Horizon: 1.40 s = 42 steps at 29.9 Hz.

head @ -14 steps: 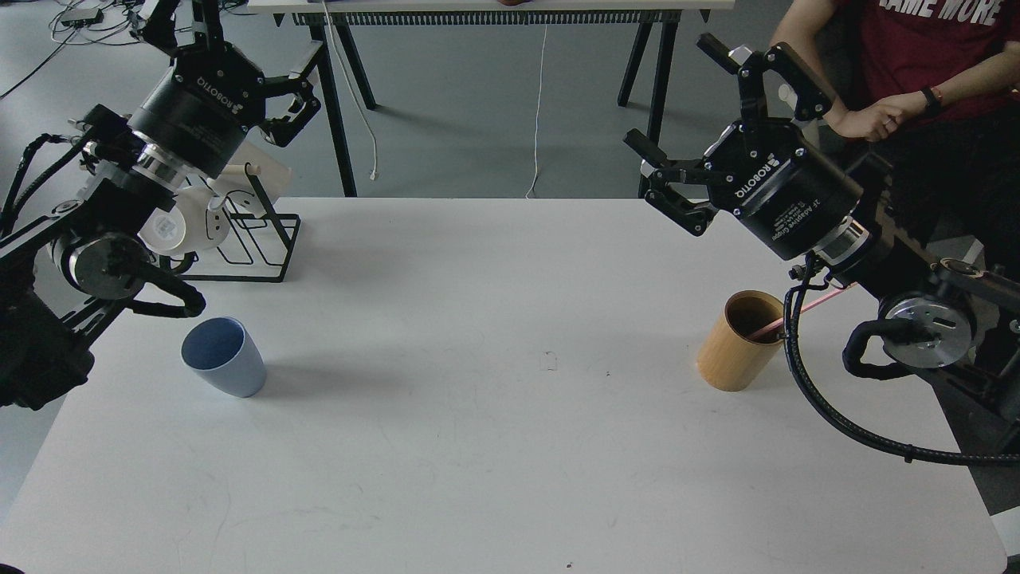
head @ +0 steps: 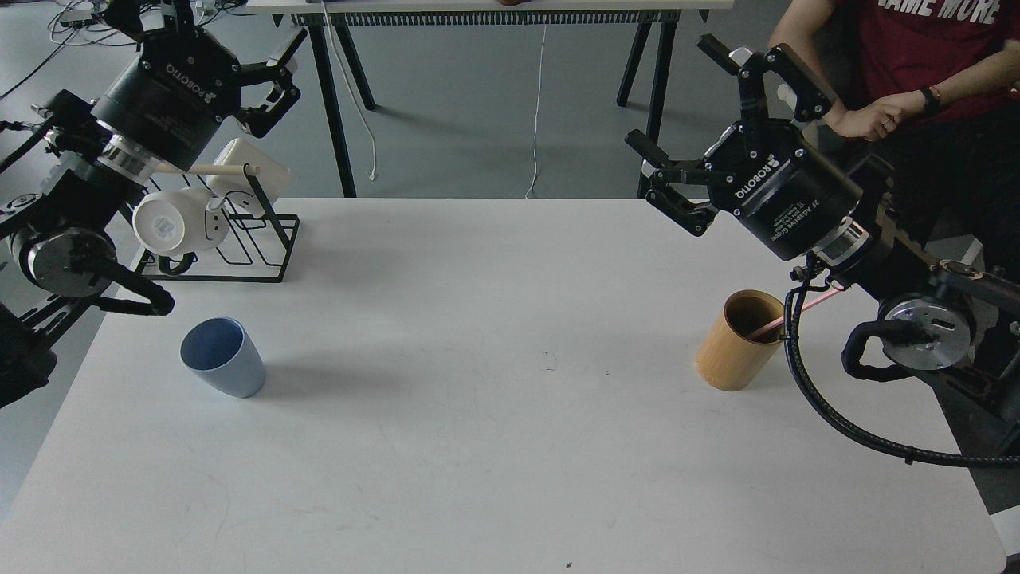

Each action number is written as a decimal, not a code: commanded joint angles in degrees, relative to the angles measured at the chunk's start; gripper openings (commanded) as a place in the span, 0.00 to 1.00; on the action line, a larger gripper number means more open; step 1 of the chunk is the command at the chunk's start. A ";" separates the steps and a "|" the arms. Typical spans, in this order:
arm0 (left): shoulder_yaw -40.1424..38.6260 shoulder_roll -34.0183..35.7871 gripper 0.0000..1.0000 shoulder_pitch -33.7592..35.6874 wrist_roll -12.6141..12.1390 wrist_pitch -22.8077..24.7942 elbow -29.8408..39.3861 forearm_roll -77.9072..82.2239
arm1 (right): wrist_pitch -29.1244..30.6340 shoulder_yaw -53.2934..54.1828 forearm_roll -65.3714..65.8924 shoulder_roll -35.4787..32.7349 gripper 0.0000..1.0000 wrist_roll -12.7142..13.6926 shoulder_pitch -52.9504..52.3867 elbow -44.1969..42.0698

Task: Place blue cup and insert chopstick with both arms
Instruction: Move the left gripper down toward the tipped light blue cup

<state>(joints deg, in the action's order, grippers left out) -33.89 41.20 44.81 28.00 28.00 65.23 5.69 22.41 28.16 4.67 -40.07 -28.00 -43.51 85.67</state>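
Head view, one blue cup (head: 223,356), one chopstick (head: 797,313) in sight — both jaws spread, empty.

Your counter (head: 494,446): white, bare through the middle | blue cup (head: 223,356) upright near your left edge | black wire mug rack (head: 239,231) at the far-left corner | wooden cup (head: 737,340) on the right, pink chopstick (head: 797,312) leaning out of it

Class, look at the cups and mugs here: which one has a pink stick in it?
The tan wooden cup at the table's right side: a pink chopstick leans out of it. The blue cup is empty.
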 commanded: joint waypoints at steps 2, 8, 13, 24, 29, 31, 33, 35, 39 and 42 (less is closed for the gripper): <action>0.14 1.24 0.99 -0.34 0.00 0.00 -0.37 -0.15 | 0.01 0.05 0.08 0.52 0.98 0.00 -0.08 -0.15; 2.16 13.53 0.99 -0.16 0.00 0.00 1.65 2.82 | 0.01 0.05 0.16 -0.10 0.98 0.00 -0.08 -0.24; 2.25 28.21 0.99 -0.16 0.00 0.00 2.70 22.30 | 0.01 -0.21 0.25 -0.18 0.98 0.00 0.01 -1.46; 11.64 36.76 0.99 0.01 0.00 0.00 2.37 70.83 | 0.01 -0.21 0.25 -0.18 0.98 0.00 0.09 -2.87; 14.11 29.04 0.99 -0.43 0.00 0.00 -6.77 84.63 | 0.01 -0.21 0.34 -0.18 0.98 0.00 0.53 -3.31; 14.11 26.57 0.99 -0.43 0.00 0.00 -9.24 90.00 | 0.01 -0.12 0.34 -0.18 0.98 0.00 0.80 -3.58; 14.11 24.64 0.99 -0.34 0.00 0.00 -9.95 91.69 | 0.01 -0.12 0.25 -0.18 0.98 0.00 0.97 -3.75; 14.20 22.88 0.99 -0.69 0.00 0.00 -10.21 91.87 | 0.09 -0.04 0.25 -0.27 0.98 0.00 1.50 -3.93; 14.64 20.33 0.99 -0.87 0.00 0.00 -11.00 91.96 | 0.09 -0.04 0.25 -0.62 0.98 0.00 1.76 -4.02; 15.16 18.39 0.99 -0.78 0.00 0.00 -11.00 92.05 | 0.09 -0.12 0.25 -0.80 0.98 0.00 1.85 -4.10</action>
<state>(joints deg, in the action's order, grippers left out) -19.14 61.34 43.96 28.01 28.00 54.33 97.68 22.50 28.12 4.93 -40.70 -28.00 -41.79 81.65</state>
